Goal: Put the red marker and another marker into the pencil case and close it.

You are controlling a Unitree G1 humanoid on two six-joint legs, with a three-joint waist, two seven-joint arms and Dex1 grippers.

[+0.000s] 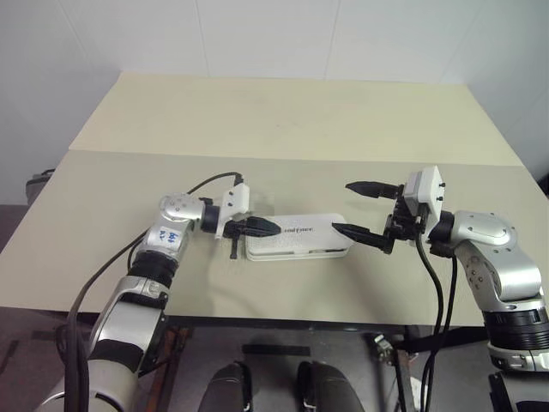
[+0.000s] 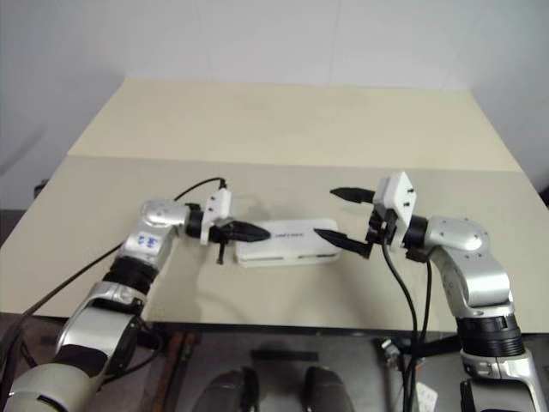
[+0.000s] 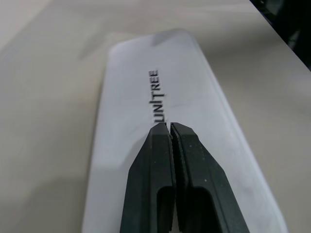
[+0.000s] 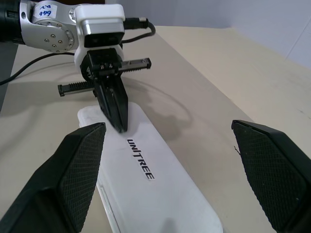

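The pencil case (image 1: pixel 300 238) is a flat white box lying shut on the table, its lid lettering (image 4: pixel 141 165) facing up. My left gripper (image 1: pixel 274 227) is shut with nothing in it. Its tips sit over the lid's left end, close to the lettering (image 3: pixel 158 97); I cannot tell whether they touch the lid. In the right wrist view the left gripper (image 4: pixel 120 127) points down at that end. My right gripper (image 1: pixel 340 207) stands wide open at the case's right end, one finger (image 1: pixel 353 232) near the lid and the other higher. The red marker and the other marker are out of view.
The beige table (image 1: pixel 257 292) has a seam (image 1: pixel 283 156) running across it behind the case. Its front edge (image 1: pixel 274 321) lies close below the arms. A black cable (image 1: pixel 210 180) loops up from my left wrist.
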